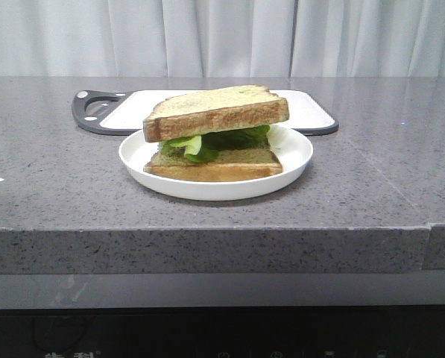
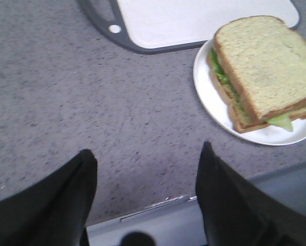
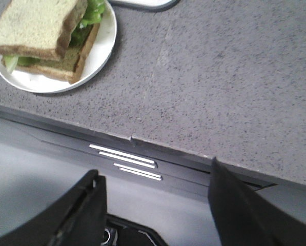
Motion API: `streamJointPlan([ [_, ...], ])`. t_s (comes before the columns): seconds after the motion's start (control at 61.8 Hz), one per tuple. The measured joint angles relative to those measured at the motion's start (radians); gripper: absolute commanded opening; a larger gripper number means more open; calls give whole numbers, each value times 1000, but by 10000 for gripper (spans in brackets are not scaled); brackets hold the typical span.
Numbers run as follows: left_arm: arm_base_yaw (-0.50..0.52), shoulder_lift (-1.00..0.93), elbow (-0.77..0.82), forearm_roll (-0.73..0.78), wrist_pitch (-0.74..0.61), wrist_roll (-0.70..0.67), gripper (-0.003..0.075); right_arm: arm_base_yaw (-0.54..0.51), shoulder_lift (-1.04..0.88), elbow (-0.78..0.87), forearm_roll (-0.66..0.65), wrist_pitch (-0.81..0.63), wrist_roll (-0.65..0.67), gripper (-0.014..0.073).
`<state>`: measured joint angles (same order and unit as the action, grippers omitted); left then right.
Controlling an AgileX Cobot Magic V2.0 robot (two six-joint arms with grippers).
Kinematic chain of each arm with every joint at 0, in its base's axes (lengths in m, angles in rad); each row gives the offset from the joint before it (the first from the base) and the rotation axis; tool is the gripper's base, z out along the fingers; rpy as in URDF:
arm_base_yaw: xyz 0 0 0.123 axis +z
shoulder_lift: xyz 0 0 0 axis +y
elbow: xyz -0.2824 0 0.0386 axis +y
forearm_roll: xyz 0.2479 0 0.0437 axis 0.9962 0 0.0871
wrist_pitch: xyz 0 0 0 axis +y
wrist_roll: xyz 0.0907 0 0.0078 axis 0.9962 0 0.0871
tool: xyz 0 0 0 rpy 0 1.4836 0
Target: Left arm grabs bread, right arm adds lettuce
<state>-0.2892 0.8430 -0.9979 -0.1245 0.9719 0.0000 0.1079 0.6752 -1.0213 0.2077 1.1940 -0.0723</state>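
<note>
The bread (image 1: pixel 216 108), a thick slice with a dark brown crust, lies tilted on top of the green lettuce (image 1: pixel 222 140), which rests on a lighter-edged slice (image 1: pixel 215 170) on a white plate (image 1: pixel 300 153). No gripper shows in the front view. In the left wrist view my left gripper (image 2: pixel 147 148) is open and empty over the table's front edge, apart from the bread (image 2: pixel 268 61), lettuce (image 2: pixel 220 69) and plate (image 2: pixel 206 87). In the right wrist view my right gripper (image 3: pixel 155 168) is open and empty in front of the table edge, away from the bread (image 3: pixel 35 25), lettuce (image 3: pixel 94 10) and plate (image 3: pixel 104 46).
A white cutting board with a dark grey rim and handle (image 1: pixel 311 112) lies behind the plate; it also shows in the left wrist view (image 2: pixel 194 20). The grey speckled countertop (image 1: pixel 58 164) ends in a front edge (image 3: pixel 132 138) close to both grippers.
</note>
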Motion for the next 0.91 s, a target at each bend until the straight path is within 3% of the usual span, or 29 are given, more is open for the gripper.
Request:
streamJointPlan([
  [0.308, 0, -333, 147, 116, 21, -44, 420, 0, -124, 0, -25, 9, 12, 458],
  [0.486, 0, -412, 166, 124, 21, -45, 417, 0, -147, 0, -26, 13, 13, 458],
  [0.551, 0, -417, 171, 124, 22, -45, 378, 0, -149, 0, -26, 13, 13, 438],
  [0.68, 0, -418, 177, 124, 22, -47, 235, 0, -149, 0, -27, 15, 13, 283],
  [0.81, 0, -418, 177, 124, 22, -47, 61, 0, -149, 0, -27, 19, 14, 27],
  [0.907, 0, -418, 177, 124, 22, -47, -22, 0, -149, 0, -27, 25, 14, -90],
])
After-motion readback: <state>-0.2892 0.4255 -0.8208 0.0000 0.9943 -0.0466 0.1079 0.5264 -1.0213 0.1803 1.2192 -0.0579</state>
